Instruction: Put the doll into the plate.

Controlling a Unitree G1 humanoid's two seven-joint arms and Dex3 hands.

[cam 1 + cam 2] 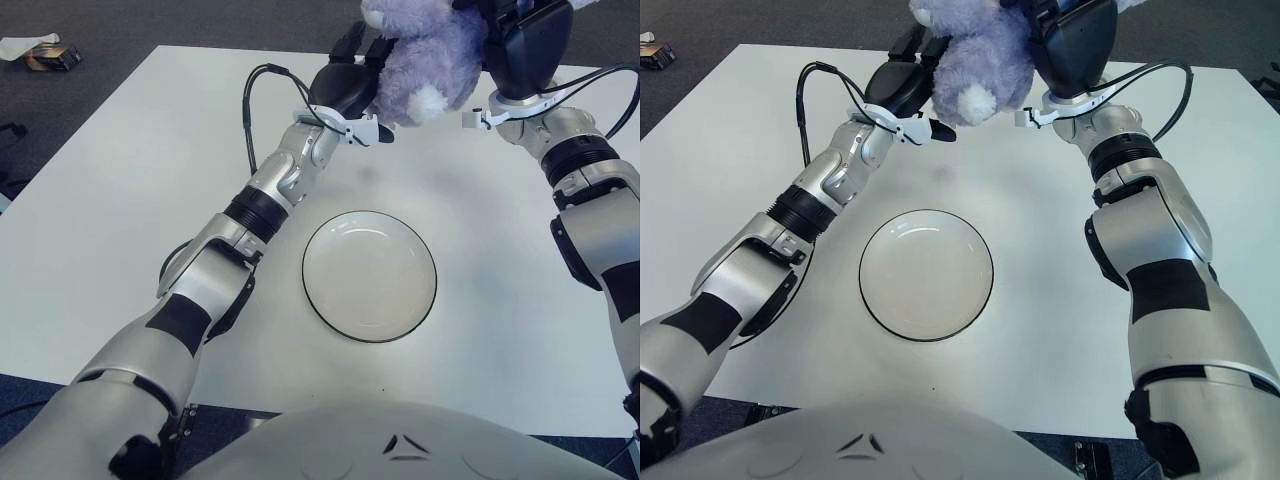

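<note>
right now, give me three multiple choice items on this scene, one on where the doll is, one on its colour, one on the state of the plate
1. Where is the plush doll?
A. lying in the plate
B. held up between both hands, beyond the plate
C. on the floor beside the table

2. What colour is the doll?
A. pale purple with a white tail
B. bright green
C. black

3. What state is the plate in?
A. upside down
B. holding the doll
C. upright and holding nothing

Answers:
1. B: the plush doll sits between the left hand and the right hand near the far edge of the white table, beyond the plate.
2. A: its fur is pale purple with a white tuft low on its body.
3. C: the white plate shows its bare inside and dark rim.
</note>
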